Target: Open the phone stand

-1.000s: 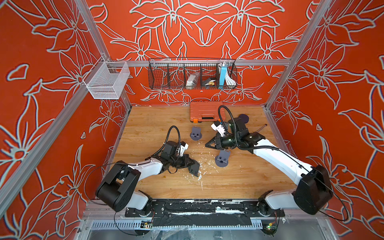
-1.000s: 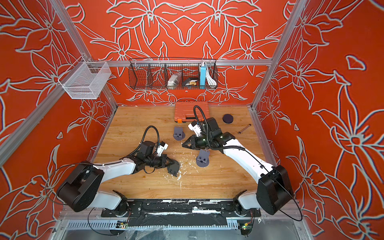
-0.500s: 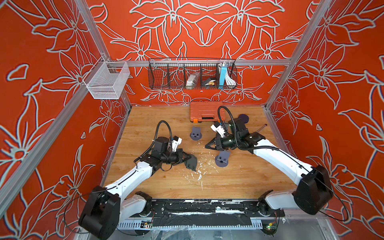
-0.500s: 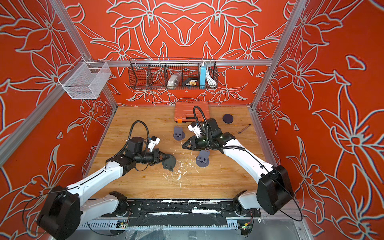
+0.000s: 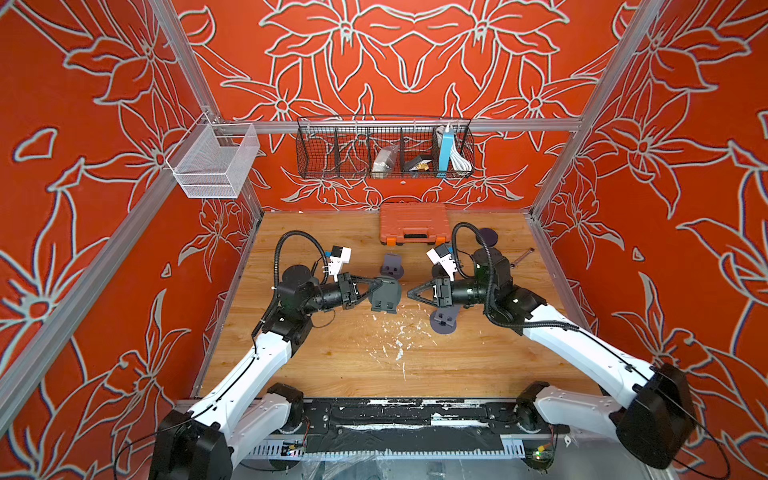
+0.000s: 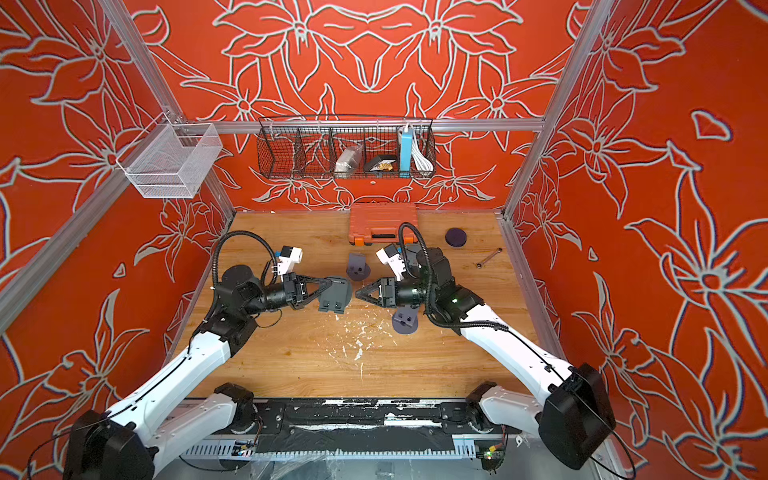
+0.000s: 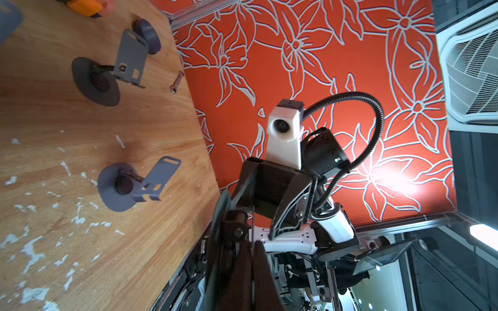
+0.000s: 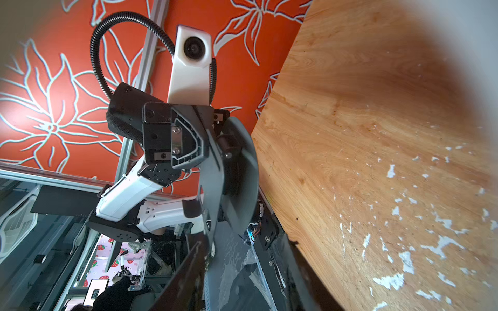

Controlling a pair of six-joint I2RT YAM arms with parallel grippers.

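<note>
1. Already we have the dark grey folding phone stand lifted clear of the wooden table, pinched firmly in the left gripper between the two arms.
2. Our right gripper sits just beside it, jaws parted and holding nothing.
3. We judge its two halves to be close together yet, so the unfolding itself is left: grasp the free half and swing it away.

Worktop: wood grain, white flecks across the middle.
Back: orange case lying flat.
Back right: dark disc; wrench near the rim.
Middle: back stand and front stand, both upright.
</note>
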